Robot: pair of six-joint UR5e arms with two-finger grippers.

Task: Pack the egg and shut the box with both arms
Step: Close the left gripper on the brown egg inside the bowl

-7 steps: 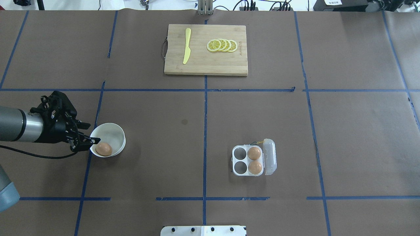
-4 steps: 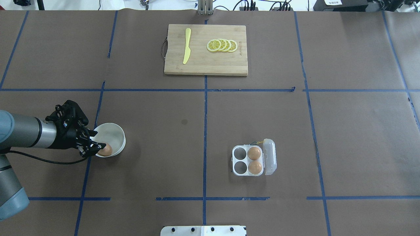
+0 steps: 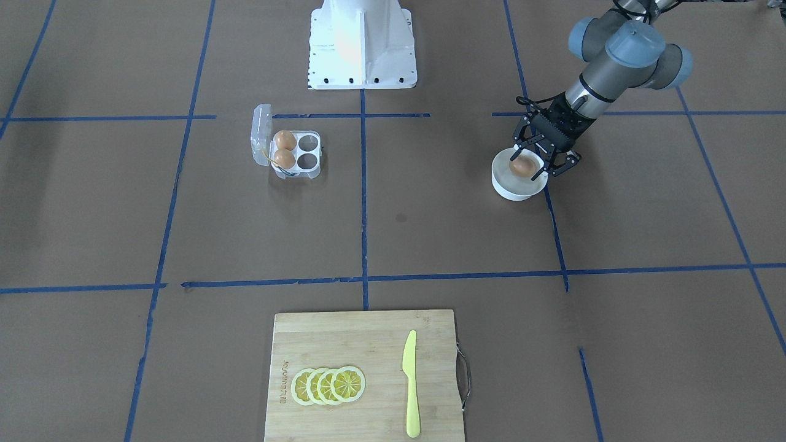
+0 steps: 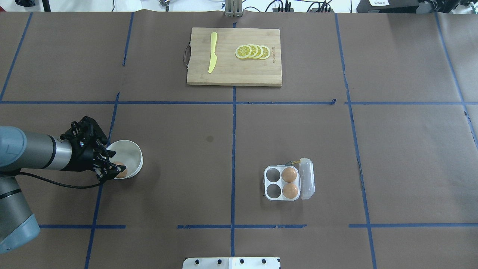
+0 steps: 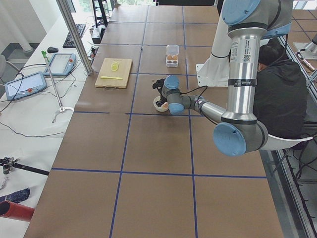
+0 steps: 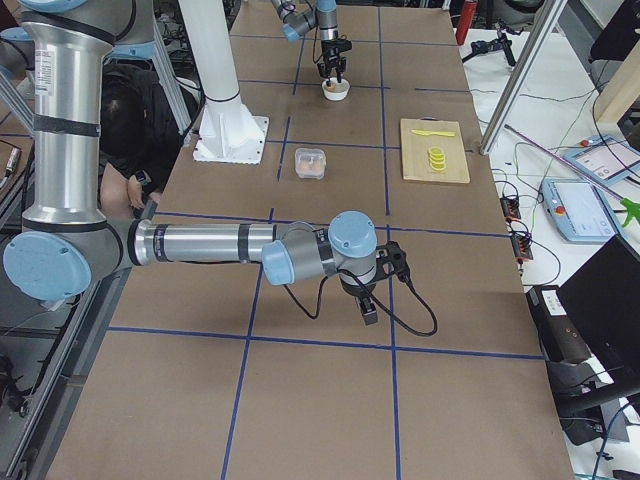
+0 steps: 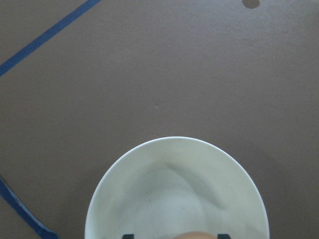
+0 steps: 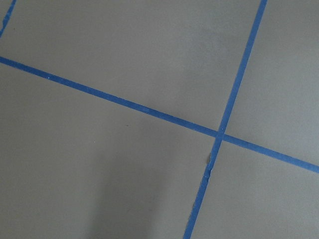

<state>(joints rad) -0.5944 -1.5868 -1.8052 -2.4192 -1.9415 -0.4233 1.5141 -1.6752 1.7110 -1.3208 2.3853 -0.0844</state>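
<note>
A tan-brown egg (image 4: 121, 171) lies in a round white bowl (image 4: 133, 155) at the table's left. My left gripper (image 4: 116, 164) reaches into the bowl, open, with a finger on each side of the egg (image 3: 521, 166). The left wrist view shows the bowl's rim (image 7: 174, 139) and the top of the egg (image 7: 198, 234) between the fingertips (image 7: 128, 236). The clear box (image 4: 273, 174) sits right of centre, lid (image 4: 307, 178) open, with two eggs (image 4: 289, 174) in its right-hand cells. My right gripper (image 6: 368, 305) hovers over bare table; I cannot tell its state.
A wooden cutting board (image 4: 239, 73) at the far middle carries a yellow knife (image 4: 213, 52) and lemon slices (image 4: 253, 52). Blue tape lines cross the brown table cover. The white robot base (image 3: 361, 43) stands at the near edge.
My left gripper has moved slightly down towards the egg in the bowl. The box and its eggs have not moved.
</note>
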